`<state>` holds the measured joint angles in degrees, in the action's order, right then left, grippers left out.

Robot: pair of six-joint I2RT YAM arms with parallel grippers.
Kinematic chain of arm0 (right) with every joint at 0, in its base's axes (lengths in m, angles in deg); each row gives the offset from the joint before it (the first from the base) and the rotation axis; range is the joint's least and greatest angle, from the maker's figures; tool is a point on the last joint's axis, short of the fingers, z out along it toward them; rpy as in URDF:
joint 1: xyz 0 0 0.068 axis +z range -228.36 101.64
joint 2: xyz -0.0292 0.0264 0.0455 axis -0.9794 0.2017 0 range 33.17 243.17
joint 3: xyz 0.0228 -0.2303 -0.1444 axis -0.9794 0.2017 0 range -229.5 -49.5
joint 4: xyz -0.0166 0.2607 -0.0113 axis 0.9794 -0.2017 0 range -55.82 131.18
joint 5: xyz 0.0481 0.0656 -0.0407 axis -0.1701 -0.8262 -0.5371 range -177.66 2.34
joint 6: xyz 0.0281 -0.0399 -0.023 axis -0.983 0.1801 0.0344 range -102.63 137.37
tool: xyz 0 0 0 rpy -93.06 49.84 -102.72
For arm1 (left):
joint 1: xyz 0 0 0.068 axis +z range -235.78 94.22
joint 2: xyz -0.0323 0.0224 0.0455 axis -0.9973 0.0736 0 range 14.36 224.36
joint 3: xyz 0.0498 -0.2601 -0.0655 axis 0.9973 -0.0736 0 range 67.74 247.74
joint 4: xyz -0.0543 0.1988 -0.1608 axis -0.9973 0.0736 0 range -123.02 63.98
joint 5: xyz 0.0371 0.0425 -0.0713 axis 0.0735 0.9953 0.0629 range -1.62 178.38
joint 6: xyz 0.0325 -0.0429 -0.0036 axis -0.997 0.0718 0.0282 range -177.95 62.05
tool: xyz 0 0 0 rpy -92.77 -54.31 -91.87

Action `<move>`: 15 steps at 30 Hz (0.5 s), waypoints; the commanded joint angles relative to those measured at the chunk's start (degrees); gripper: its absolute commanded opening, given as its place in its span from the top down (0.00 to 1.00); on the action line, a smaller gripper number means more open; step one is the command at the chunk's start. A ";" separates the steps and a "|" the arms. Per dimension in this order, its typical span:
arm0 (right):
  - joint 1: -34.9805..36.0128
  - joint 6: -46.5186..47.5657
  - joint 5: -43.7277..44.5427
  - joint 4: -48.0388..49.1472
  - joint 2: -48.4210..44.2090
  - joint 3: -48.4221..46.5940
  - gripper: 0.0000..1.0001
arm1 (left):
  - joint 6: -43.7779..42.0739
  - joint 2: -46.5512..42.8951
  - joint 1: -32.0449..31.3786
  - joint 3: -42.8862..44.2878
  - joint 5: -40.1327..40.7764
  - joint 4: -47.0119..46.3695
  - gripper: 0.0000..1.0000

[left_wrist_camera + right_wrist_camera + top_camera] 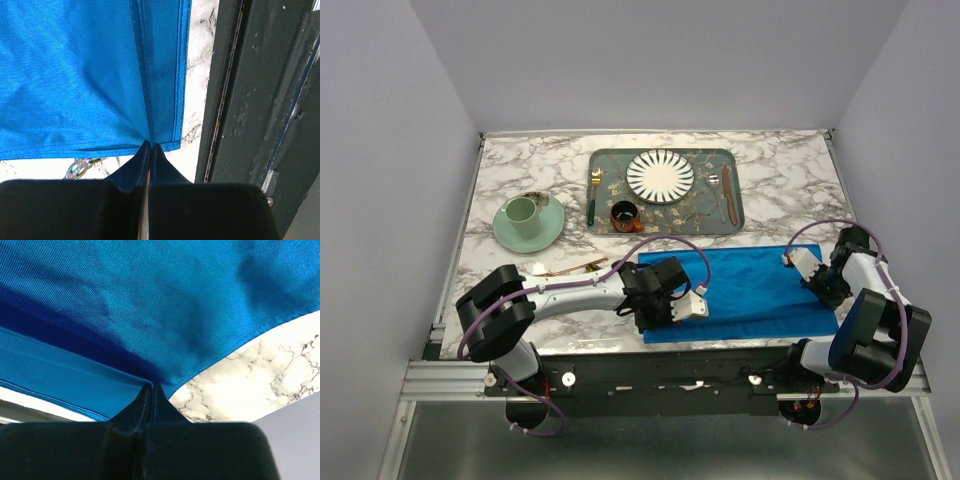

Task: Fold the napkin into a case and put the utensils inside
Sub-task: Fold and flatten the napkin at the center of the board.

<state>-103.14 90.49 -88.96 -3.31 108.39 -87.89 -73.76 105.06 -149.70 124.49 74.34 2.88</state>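
Observation:
The bright blue napkin lies spread on the marble table near its front edge, with a narrow strip folded over along its near side. My left gripper is shut on that fold at the napkin's left end. At the napkin's right end, my right gripper is shut on the same fold. The utensils lie left of the napkin: the copper-pink fork and the small spoon. The spoon's iridescent bowl shows just beside my left fingers. No case is formed.
A grey-green tray at the back holds a striped plate, a green-handled gold fork, brown-handled cutlery and a small dark cup. A green cup on a saucer stands at the left. The black table rail runs beside the napkin.

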 commanded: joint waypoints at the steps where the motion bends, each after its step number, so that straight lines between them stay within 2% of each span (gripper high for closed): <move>1: -0.63 1.58 2.88 2.22 -0.42 -1.25 0.99 | -0.01 -0.96 -0.41 -0.15 -1.07 3.04 0.98; 6: -0.54 2.20 1.56 -3.84 -3.67 -2.92 0.99 | 0.26 -2.45 -0.33 -0.24 -0.99 3.65 1.00; 10: -0.63 4.04 2.09 -2.62 -5.17 -0.28 0.94 | 0.08 -2.19 -0.42 -0.33 -1.51 3.65 0.97; 13: -0.63 3.96 2.27 -2.09 -4.38 0.60 0.73 | -0.27 -2.10 -0.50 0.46 -3.00 4.26 0.84; 14: -0.63 3.70 2.09 -2.70 -4.21 0.16 0.66 | -0.62 -2.54 -0.42 0.64 -4.57 4.96 0.76; 15: -0.54 3.61 1.74 -4.53 -4.29 -1.15 0.63 | -0.88 -3.06 -0.50 0.73 -5.20 5.14 0.73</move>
<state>-103.25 92.96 -88.48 -5.78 103.91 -88.15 -73.78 104.29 -149.77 124.49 73.66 4.00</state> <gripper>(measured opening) 0.251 0.146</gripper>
